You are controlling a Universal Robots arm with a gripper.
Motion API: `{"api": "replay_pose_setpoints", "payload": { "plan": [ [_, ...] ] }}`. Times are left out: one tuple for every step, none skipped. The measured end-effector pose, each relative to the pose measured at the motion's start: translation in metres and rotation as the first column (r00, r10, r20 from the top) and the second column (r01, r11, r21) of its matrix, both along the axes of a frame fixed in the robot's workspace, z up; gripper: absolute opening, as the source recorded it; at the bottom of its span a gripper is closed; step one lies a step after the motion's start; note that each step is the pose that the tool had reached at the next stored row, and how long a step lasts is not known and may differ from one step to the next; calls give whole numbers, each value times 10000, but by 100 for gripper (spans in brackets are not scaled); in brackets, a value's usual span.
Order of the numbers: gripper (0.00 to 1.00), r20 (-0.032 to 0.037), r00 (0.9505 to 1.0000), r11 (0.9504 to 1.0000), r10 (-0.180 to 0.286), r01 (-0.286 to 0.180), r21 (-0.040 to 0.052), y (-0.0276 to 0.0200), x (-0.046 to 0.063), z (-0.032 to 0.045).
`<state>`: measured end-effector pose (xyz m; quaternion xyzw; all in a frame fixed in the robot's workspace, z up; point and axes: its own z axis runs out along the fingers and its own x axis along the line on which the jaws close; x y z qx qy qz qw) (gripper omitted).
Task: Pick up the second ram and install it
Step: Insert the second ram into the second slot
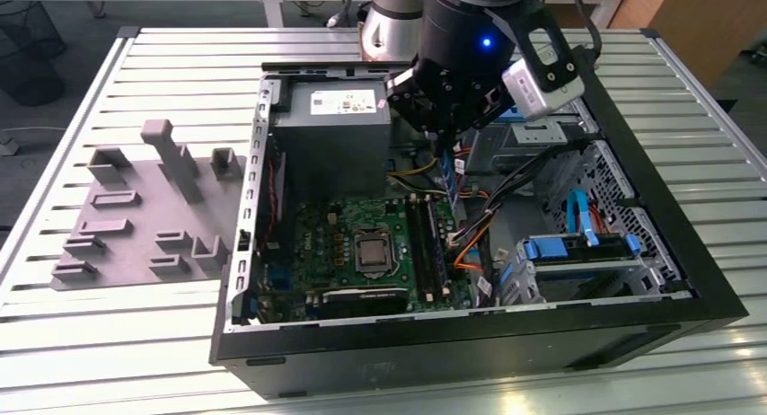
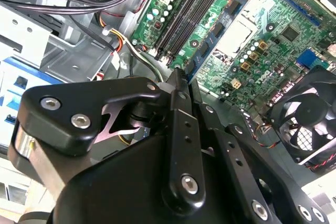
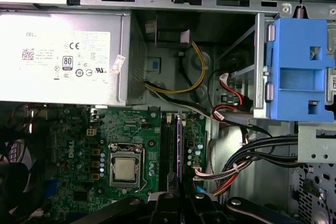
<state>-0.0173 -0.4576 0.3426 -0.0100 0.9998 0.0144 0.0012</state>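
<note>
Above the open computer case (image 1: 480,343) in the exterior view, the gripper (image 1: 448,138) hangs over the far part of the motherboard (image 1: 359,244), its fingers pinched on the top edge of the second ram (image 1: 448,172). That stick hangs edge-on, pointing down at the memory slots (image 1: 429,240). A grey power supply (image 1: 332,128) sits against the case's far wall, and a grey fixture plate (image 1: 132,217) with slotted blocks lies on the slatted table (image 1: 72,343) beside the case, at the exterior view's left.

The second wrist view shows the black fingers (image 2: 178,124) drawn together, with the slots (image 2: 181,17) and a case fan (image 2: 310,119) beyond.

Seen in the first wrist view, the ram (image 3: 179,145) stands as a thin strip just over the slots (image 3: 169,145), beside the processor socket (image 3: 125,169) and below the yellow cables (image 3: 197,72) and blue drive cage (image 3: 296,69).
</note>
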Motion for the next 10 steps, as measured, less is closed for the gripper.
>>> {"api": "replay_pose_setpoints", "payload": {
  "plan": [
    [14,0,10000,10000,1,-1,1,0,0,0],
    [14,0,10000,10000,1,-1,0,0,0,0],
    [14,-1,10000,10000,2,-2,-1,0,0,0],
    [14,-1,10000,10000,1,-1,-2,0,-3,-1],
    [14,0,10000,10000,0,0,-1,0,-6,-3],
    [14,0,10000,10000,0,0,1,-2,-12,-7],
    [14,0,10000,10000,1,-1,0,-8,-17,-11],
    [14,0,10000,10000,2,-2,0,-14,-23,-16],
    [14,-3,10000,10000,3,-3,3,-16,-25,-26],
    [14,-6,10000,10000,3,-3,2,-17,-29,-35]
  ]
}}
